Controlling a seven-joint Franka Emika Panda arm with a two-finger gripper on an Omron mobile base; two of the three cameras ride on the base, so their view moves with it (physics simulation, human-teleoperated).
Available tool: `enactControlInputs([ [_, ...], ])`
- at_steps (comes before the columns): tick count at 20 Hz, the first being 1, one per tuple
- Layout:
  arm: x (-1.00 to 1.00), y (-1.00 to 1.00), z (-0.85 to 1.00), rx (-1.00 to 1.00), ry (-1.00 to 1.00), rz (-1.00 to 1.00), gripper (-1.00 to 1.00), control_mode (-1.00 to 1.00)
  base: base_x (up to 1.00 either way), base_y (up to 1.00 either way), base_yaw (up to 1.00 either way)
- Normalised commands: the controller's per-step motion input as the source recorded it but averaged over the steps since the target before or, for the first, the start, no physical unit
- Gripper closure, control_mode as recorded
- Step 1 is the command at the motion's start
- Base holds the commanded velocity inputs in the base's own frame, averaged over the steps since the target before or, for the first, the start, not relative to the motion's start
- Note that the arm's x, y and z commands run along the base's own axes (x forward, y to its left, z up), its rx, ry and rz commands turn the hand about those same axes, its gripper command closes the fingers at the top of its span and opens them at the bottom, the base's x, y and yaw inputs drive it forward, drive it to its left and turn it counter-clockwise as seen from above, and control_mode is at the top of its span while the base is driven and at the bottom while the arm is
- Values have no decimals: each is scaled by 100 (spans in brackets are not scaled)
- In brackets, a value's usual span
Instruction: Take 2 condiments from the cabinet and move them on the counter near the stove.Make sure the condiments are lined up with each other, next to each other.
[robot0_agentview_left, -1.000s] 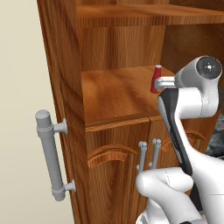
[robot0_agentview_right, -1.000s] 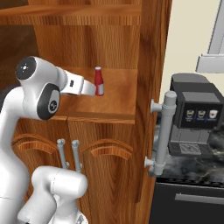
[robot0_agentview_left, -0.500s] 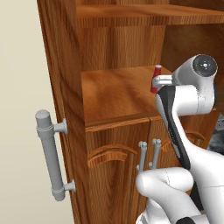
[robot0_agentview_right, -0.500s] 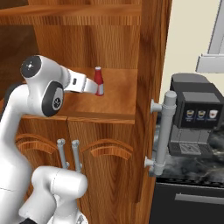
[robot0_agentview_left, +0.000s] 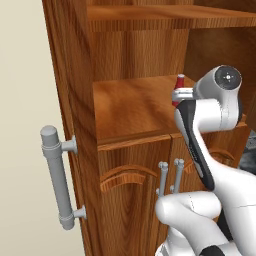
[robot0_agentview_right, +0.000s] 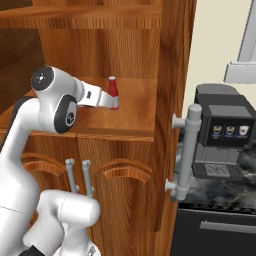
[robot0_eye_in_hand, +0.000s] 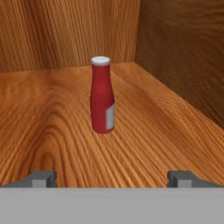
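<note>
On the open middle shelf (robot0_eye_in_hand: 144, 131) of the cabinet (robot0_agentview_left: 120, 190), the red bottle (robot0_eye_in_hand: 102, 97) stands upright and alone, near the middle and well away from the rear corner. The gripper (robot0_eye_in_hand: 112, 179) faces it level, its jaws spread wide with nothing between them, the bottle at 12 o'clock and near but untouched. This alignment appears intended to let the jaws pass either side of the body for a side grasp.
</note>
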Motion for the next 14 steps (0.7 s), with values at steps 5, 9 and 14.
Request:
enactControlInputs([
  [5,16,0,0,0,0,0,-100,-100,0,0,0],
  [9,18,0,0,0,0,0,-100,-100,0,0,0],
  [14,23,0,-1,0,1,0,-100,-100,0,0,0],
])
